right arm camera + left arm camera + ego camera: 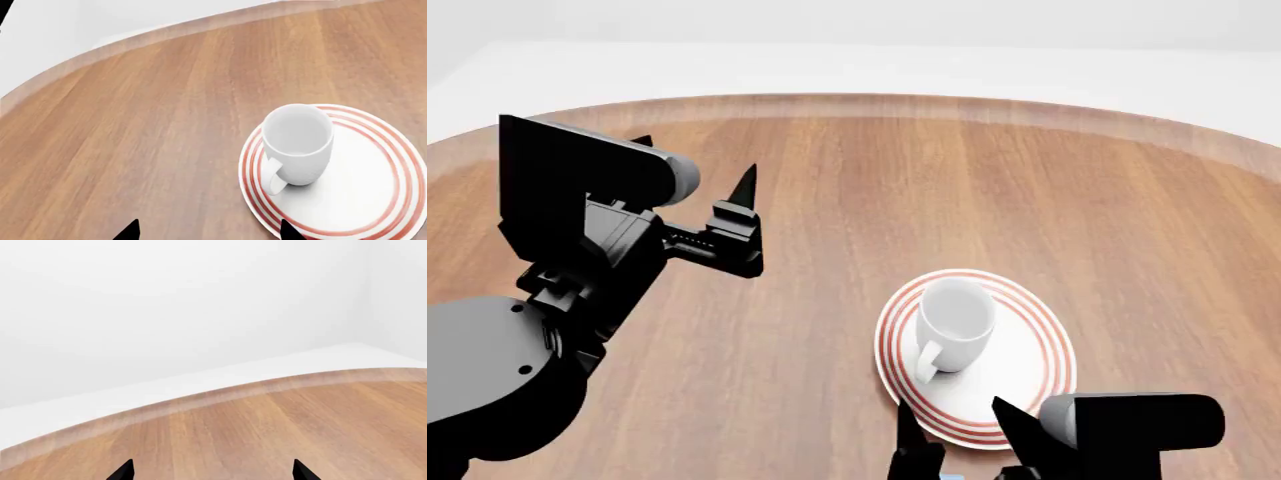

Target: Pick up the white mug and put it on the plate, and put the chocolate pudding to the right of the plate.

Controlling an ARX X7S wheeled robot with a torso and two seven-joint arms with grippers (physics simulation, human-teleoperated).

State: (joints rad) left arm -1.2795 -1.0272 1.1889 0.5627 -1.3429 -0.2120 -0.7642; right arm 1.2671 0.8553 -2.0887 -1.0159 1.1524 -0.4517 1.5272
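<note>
The white mug [954,320] stands upright on the plate [1030,362], handle toward the robot. The right wrist view shows the mug [298,142] left of centre on the red-ringed plate [373,190]. My right gripper [952,412] hovers open at the plate's near edge, a little short of the mug, with nothing between its fingers [130,231]. Over bare wood at the table's left, well away from the plate, my left gripper [694,160] is open and holds nothing. In its own wrist view that gripper [213,472] faces bare tabletop, with the table's rim and white floor and wall beyond. The chocolate pudding is out of view.
The round wooden table [868,180] curves away at the back, with white floor and wall beyond its rim [220,392]. The left arm's black body [547,300] fills the left side of the head view.
</note>
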